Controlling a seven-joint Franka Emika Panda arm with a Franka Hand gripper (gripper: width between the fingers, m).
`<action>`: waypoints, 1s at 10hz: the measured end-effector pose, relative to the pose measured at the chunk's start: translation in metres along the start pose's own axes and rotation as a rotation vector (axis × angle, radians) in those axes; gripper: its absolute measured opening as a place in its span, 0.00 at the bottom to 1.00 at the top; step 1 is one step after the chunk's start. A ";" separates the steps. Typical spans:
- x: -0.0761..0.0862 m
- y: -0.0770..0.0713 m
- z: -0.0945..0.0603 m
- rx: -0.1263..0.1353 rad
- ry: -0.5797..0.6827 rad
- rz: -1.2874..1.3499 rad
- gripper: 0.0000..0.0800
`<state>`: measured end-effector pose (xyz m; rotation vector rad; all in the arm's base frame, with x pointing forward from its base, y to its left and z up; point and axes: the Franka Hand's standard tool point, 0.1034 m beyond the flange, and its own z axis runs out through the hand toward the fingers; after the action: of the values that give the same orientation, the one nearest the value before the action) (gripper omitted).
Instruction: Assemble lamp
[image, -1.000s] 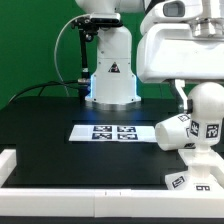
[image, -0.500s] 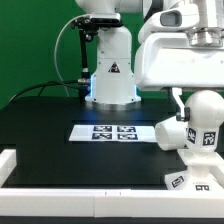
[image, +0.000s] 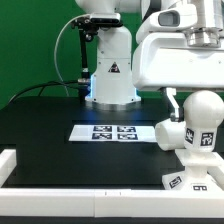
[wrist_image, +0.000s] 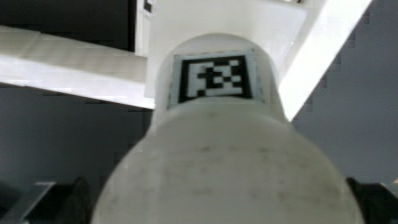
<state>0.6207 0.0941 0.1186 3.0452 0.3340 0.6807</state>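
My gripper (image: 197, 108) is opening around the round white bulb (image: 204, 118), which is upright at the exterior view's right, above the flat square base (image: 194, 180). The cone shade (image: 168, 133) lies on its side just left of the bulb, touching or nearly touching it. In the wrist view the bulb (wrist_image: 217, 150) fills the picture, with a black tag on it. My dark fingers (wrist_image: 43, 202) sit on both sides of it, with my gripper (wrist_image: 214, 208) opening around it.
The marker board (image: 112, 132) lies flat on the black table (image: 50, 125) at the middle. The white robot pedestal (image: 111, 75) stands behind it. A white rail (image: 70, 191) runs along the front and left edges.
My gripper has moved the bulb slightly down and to the exterior view's left, closer to the base. The shade has turned slightly, and the base has not moved.
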 end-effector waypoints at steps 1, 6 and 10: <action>0.000 -0.002 -0.003 0.010 -0.064 0.003 0.87; 0.003 0.004 -0.004 0.035 -0.354 0.010 0.87; 0.002 0.001 -0.004 0.038 -0.447 0.038 0.72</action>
<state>0.6211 0.0937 0.1227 3.1238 0.2800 -0.0169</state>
